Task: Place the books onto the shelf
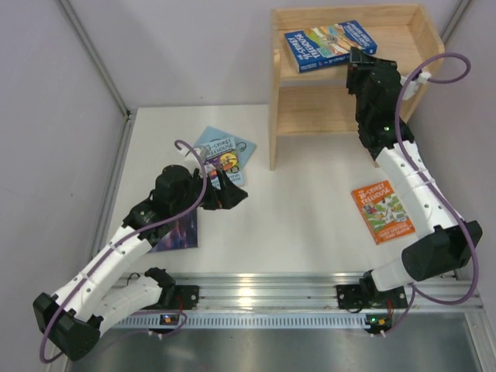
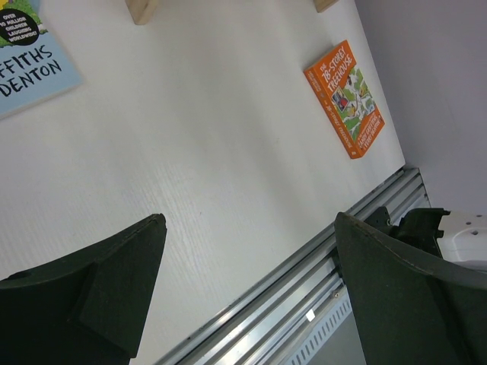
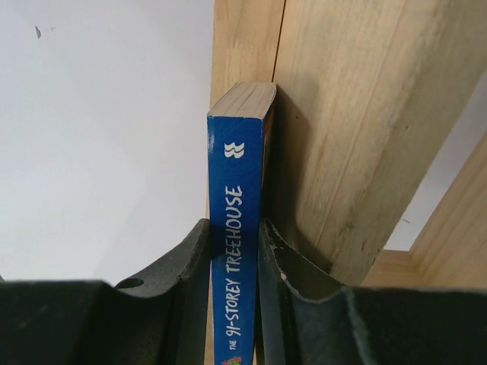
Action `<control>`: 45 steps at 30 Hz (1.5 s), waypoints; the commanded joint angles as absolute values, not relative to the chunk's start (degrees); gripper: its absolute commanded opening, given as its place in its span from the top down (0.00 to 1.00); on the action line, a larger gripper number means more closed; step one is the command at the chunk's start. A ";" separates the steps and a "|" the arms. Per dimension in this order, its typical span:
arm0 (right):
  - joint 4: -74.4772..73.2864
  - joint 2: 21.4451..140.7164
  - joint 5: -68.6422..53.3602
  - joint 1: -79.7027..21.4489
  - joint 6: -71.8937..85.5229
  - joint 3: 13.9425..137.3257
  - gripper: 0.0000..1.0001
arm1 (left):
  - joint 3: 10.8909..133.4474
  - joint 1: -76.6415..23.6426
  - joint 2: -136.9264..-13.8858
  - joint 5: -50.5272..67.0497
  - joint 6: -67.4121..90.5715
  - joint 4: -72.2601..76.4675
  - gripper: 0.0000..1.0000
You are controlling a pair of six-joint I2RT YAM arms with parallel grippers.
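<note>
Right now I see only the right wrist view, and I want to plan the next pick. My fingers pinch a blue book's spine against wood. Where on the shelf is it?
Observer: The blue book is at the shelf's top level, cover facing up, with the right gripper on its right end.
Operator: Any books lying on the table?
Observer: An orange book lies flat on the table, in front of the shelf near your arm.
Operator: And the other arm?
Observer: The left gripper hangs open near a light blue book, left of the shelf.
</note>
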State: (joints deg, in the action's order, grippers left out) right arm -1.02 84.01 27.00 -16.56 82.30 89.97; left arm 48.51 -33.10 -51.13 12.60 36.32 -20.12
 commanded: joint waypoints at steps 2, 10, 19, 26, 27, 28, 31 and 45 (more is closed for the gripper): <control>1.67 83.40 32.43 -19.68 84.64 91.49 1.00 | 48.08 -33.22 -51.15 13.18 36.04 -16.35 0.03; 1.93 86.30 34.19 -22.94 84.29 93.51 1.00 | 47.55 -33.22 -50.54 12.92 35.77 -16.61 0.03; -4.91 87.28 33.05 -24.35 79.98 97.21 0.76 | 47.81 -33.22 -49.57 12.39 35.16 -17.67 0.03; -11.07 84.38 28.75 -22.68 73.92 96.85 0.60 | 47.11 -33.22 -48.08 12.57 36.38 -17.75 0.03; -14.21 84.55 26.04 -22.33 71.74 98.68 0.59 | 46.94 -33.22 -47.73 12.57 36.47 -17.67 0.03; -16.41 85.33 24.88 -21.98 70.67 100.27 0.59 | 46.50 -33.22 -47.55 12.39 36.39 -17.49 0.03; -23.79 86.74 20.84 -20.57 68.03 104.85 0.57 | 45.36 -33.22 -47.29 11.78 36.56 -17.49 0.03; -16.44 87.19 10.64 -17.05 68.55 101.69 0.72 | 44.38 -33.22 -45.35 11.07 36.56 -18.99 0.03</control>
State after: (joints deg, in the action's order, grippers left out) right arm -19.84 86.63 14.09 -17.41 69.21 102.37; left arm 44.36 -33.10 -46.37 11.88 36.49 -20.29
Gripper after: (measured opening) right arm 0.311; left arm 0.970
